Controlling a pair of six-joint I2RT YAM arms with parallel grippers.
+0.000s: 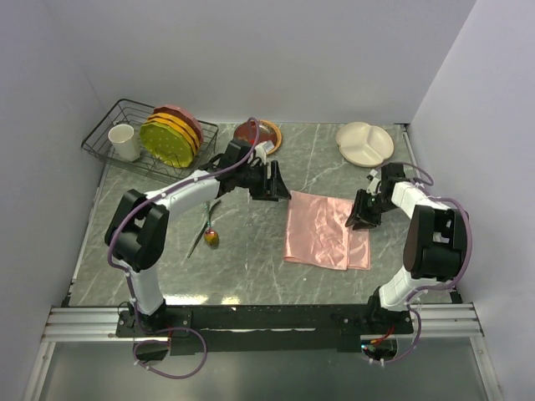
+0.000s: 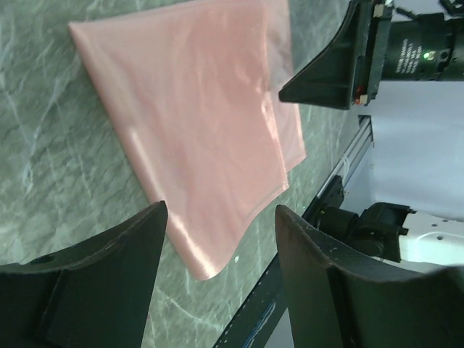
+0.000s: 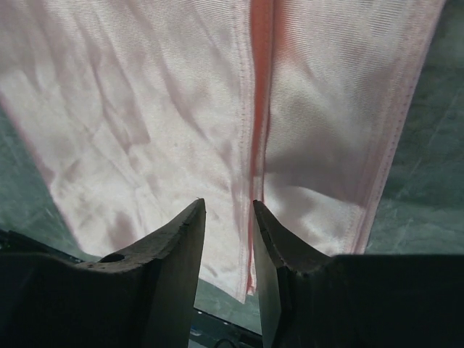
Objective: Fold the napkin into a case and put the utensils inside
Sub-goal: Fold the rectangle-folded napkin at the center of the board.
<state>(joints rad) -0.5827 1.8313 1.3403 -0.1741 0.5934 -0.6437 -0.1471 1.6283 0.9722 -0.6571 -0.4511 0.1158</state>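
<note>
Folding step imo, not the loading one. The shiny salmon-pink satin napkin (image 1: 322, 230) lies flat on the grey-green marbled tabletop (image 1: 251, 267), center-right. It's a rough rectangle w/ an under-layer sticking out along its right side, so the fold doesn't look finished. The gold-headed, dark-handled fork and spoon (image 1: 207, 232) sit well apart to its left, def not inside anything.

Right gripper (image 3: 228, 206) hovers at the cloth's right edge, jaws narrowed to a slim gap w/ a stitched hem lined up in it. Nothing looks pinched. Left gripper (image 2: 220, 217) is spread wide and empty, just off the napkin's far-left corner.

Next move prob needs the right jaws to catch only that top hem, not both layers, then carry it across.

Top cam gives the layout + utensils. Only the right wrist cam shows the hem seam, and only the left wrist cam shows the bare gap btw its own fingers.
</note>
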